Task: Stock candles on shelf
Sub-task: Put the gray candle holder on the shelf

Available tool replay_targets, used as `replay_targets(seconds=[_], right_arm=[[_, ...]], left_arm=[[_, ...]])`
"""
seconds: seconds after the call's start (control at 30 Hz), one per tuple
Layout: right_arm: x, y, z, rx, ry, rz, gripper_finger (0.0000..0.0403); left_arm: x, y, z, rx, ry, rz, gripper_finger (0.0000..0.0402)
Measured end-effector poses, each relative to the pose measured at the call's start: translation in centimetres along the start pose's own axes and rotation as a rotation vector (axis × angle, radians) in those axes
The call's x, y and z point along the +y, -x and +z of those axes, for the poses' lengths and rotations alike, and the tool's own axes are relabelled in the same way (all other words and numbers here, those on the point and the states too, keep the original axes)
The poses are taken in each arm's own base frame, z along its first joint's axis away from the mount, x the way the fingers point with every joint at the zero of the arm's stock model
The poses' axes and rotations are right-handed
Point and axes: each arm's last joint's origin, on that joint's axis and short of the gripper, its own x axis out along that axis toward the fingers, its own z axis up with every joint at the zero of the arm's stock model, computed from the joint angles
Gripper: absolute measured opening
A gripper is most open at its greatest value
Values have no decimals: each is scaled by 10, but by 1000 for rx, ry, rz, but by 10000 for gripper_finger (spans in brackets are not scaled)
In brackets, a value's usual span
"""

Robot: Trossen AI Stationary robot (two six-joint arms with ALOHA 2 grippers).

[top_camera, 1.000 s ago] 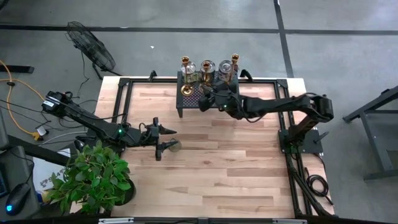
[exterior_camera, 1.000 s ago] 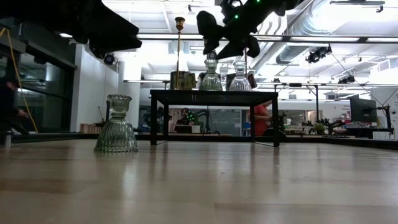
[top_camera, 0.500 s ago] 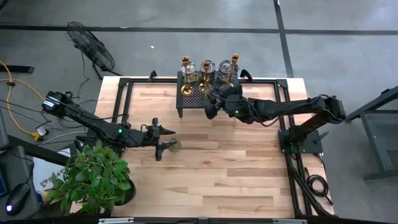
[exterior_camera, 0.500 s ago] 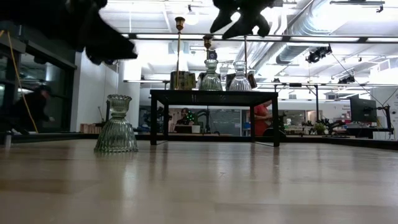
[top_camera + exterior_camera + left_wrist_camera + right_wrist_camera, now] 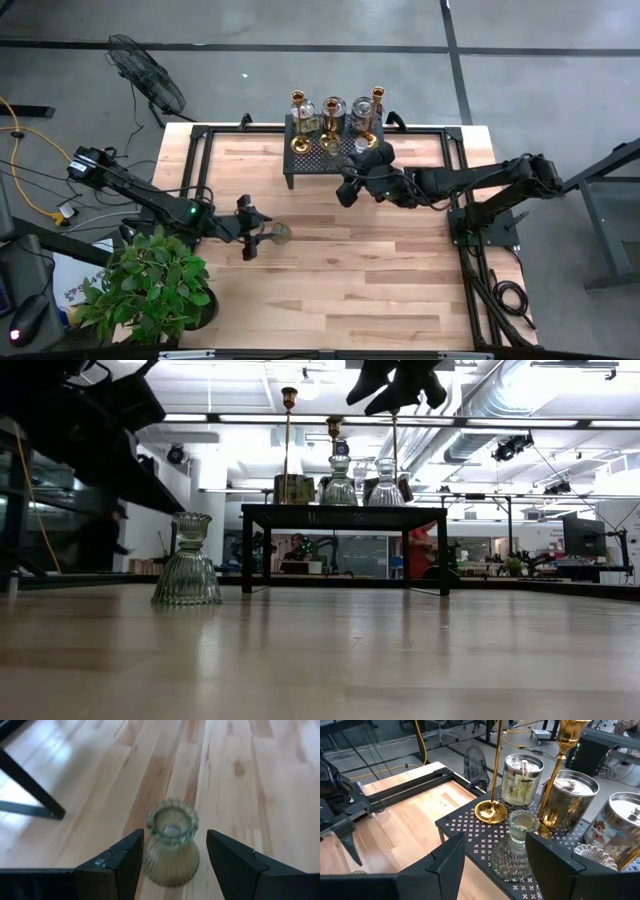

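A ribbed green-grey glass candle holder (image 5: pixel 171 845) stands upright on its wide base on the wooden table (image 5: pixel 350 270). It also shows in the low view (image 5: pixel 187 565). My left gripper (image 5: pixel 256 232) is open, with its fingers on either side of the holder and just short of it, touching nothing. The black mesh shelf (image 5: pixel 312 158) stands at the far edge and carries brass candlesticks (image 5: pixel 496 770), jar candles (image 5: pixel 521 777) and a clear glass holder (image 5: pixel 517 847). My right gripper (image 5: pixel 346 192) is open and empty, raised in front of the shelf.
A green potted plant (image 5: pixel 150 285) stands at the table's near left corner, close to my left arm. Black frame rails (image 5: pixel 462 200) run along the table's edges. People move in the room beyond the table (image 5: pixel 100 540).
My right gripper has drawn back from over the shelf toward the table's near and right edges and has risen. My left gripper has shifted a little toward the table's left edge by the glass holder. The holder has stayed where it was.
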Motion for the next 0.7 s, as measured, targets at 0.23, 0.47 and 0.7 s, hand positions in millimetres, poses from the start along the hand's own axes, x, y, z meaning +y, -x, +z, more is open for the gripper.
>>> replay_targets(seconds=[0.23,0.47,0.7], right_arm=[[1,1,-1,3,3,7,199],[2,1,-1,9,-3,21,199],[2,1,-2,24,6,30,199]], left_arm=[[2,0,-8,86,18,4,209],[1,-5,-12,114,5,19,210],[-2,-22,-26,189,-6,95,244]])
